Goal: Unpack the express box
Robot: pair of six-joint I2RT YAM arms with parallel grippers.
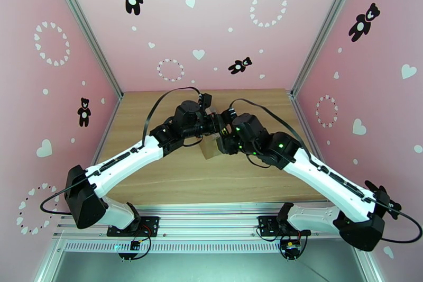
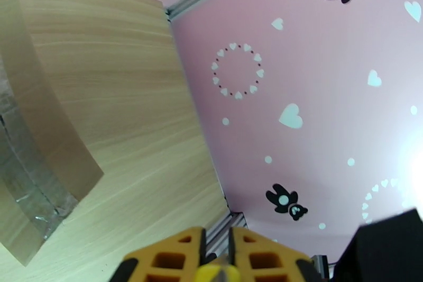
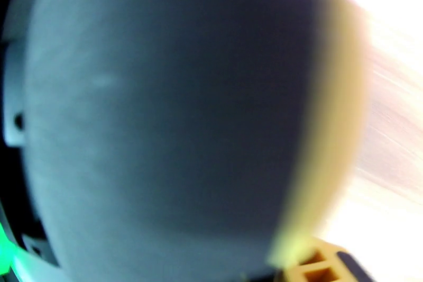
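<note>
Top, left wrist and right wrist views. The express box (image 1: 210, 149) stands on the wooden worktop (image 1: 174, 177) near its middle, between my two arms, and most of it is covered by them in the top view. In the left wrist view the box lies at the left edge, with shiny clear tape (image 2: 24, 172) running along its seam. The flaps appear shut there, and I cannot tell what is inside. My left gripper (image 2: 217, 256) has its orange fingers (image 2: 169, 259) drawn together, with only a narrow slit between them and no part of the box in it. The box sits off to one side of this gripper, apart from the fingertips, which point towards the pink wall (image 2: 317, 92). My right gripper (image 1: 226, 143) meets the box from the opposite side in the top view, very near it or touching. In the right wrist view a blurred dark mass (image 3: 158, 119) with a yellowish edge lies close to the lens beside one orange finger (image 3: 322, 267). Whether this gripper is apart or together, I cannot tell.
</note>
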